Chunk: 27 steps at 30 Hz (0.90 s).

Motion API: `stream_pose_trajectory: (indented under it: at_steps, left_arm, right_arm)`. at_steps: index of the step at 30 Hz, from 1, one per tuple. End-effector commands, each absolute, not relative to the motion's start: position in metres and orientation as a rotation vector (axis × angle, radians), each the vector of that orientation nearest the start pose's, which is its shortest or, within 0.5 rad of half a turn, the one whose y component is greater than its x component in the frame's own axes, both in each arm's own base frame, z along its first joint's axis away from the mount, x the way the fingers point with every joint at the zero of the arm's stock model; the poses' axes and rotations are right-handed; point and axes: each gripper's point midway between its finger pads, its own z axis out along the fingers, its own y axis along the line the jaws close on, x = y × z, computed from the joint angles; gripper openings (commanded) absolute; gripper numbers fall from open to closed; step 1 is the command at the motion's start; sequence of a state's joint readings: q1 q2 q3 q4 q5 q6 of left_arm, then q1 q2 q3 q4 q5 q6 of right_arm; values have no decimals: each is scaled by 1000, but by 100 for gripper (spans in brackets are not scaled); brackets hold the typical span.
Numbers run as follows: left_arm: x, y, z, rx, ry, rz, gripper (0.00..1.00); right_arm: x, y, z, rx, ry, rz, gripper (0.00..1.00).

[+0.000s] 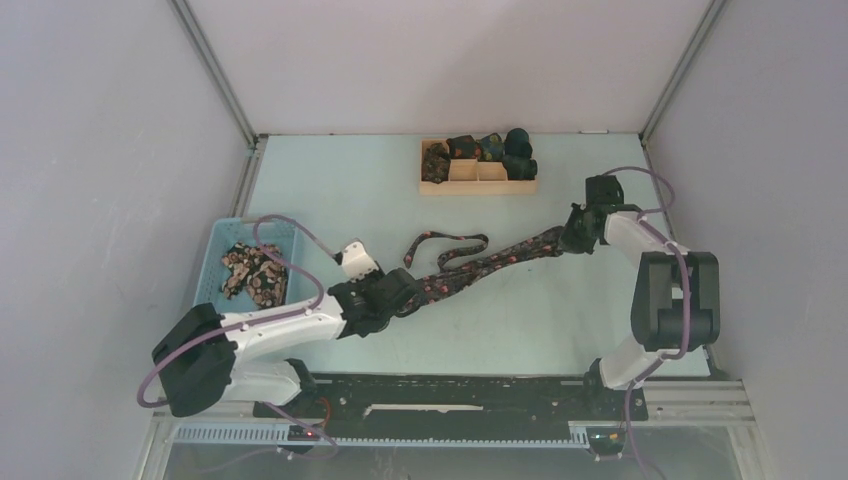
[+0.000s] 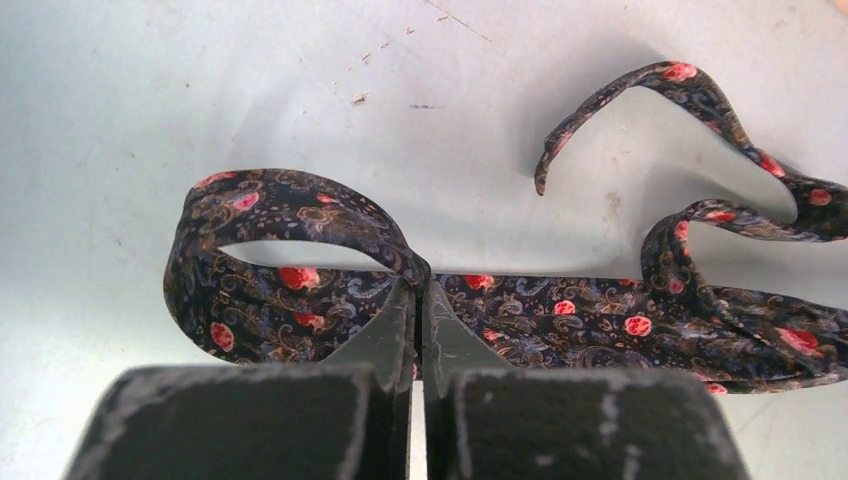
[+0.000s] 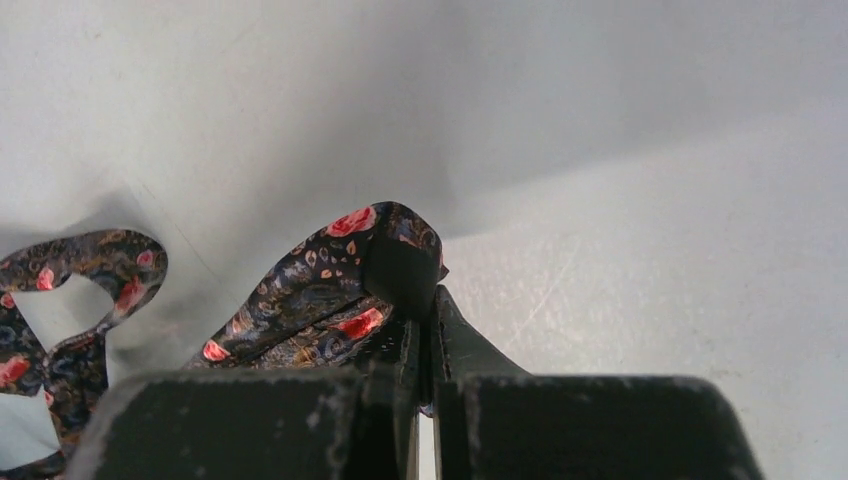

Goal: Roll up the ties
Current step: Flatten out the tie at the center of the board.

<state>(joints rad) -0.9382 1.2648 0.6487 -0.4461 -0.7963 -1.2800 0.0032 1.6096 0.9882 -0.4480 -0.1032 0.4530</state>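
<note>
Left end effector (image 2: 420, 300) pinches a looped end of the tie (image 2: 560, 305), right end effector (image 3: 432, 300) the other end; it stretches between them over the tabletop (image 1: 350, 180), unrolled. I judge us midway: rolled ties (image 1: 518, 152) in the tray (image 1: 478, 188), loose ties (image 1: 252, 272) in the basket (image 1: 215, 250).

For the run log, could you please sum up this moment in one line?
left gripper: shut on tie, loop beside tips | right gripper: shut on tie | tie: spans between grippers, thin tail loose
</note>
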Motion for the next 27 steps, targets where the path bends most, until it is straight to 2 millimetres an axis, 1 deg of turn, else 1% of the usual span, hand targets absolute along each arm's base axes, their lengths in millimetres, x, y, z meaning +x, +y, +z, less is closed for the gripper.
stream_pose_trajectory:
  at_steps: [1, 4, 6, 8, 10, 11, 13, 14, 16, 17, 18, 20, 22, 23, 24, 25, 27]
  left_arm:
    - [226, -110, 75, -667, 2028, 106, 0]
    - [215, -98, 73, -707, 2008, 96, 0]
    - [208, -91, 68, -726, 2000, 73, 0]
    - [202, -86, 59, -731, 2003, 58, 2]
    - [197, -84, 46, -699, 2032, 51, 6]
    - [197, -90, 43, -674, 2049, 30, 10]
    - [194, -97, 29, -606, 2098, 18, 18]
    - [194, -102, 24, -588, 2114, 5, 27]
    - [197, -114, 19, -539, 2148, -3, 55]
    - [197, -119, 18, -522, 2167, 9, 66]
    - [198, -124, 19, -500, 2184, 21, 72]
    - [199, -132, 27, -473, 2205, 24, 73]
    - [202, -144, 44, -437, 2193, -23, 72]
    - [205, -151, 53, -424, 2182, -55, 72]
    - [208, -157, 62, -409, 2174, -87, 72]
    - [211, -162, 71, -402, 2164, -111, 73]
    - [215, -170, 83, -392, 2152, -147, 73]
  right_arm:
    - [377, -9, 55, 668, 2523, 184, 0]
    - [383, -26, 52, 727, 2507, 189, 0]
    - [385, -36, 51, 767, 2496, 201, 0]
    - [388, -41, 51, 799, 2487, 234, 0]
    - [394, -41, 54, 801, 2482, 264, 0]
    - [394, -40, 56, 798, 2482, 275, 0]
    - [397, -34, 61, 782, 2475, 320, 0]
    - [397, -31, 63, 773, 2475, 331, 0]
    - [397, -23, 63, 741, 2488, 339, 0]
    - [395, -18, 61, 723, 2504, 340, 0]
    - [393, -16, 59, 714, 2519, 336, 0]
    - [389, -15, 54, 709, 2544, 325, 0]
    - [384, -18, 51, 717, 2563, 292, 11]
    - [383, -21, 52, 717, 2564, 265, 19]
    - [382, -23, 57, 713, 2554, 241, 33]
    - [382, -25, 63, 709, 2541, 221, 44]
    - [382, -27, 78, 682, 2505, 185, 55]
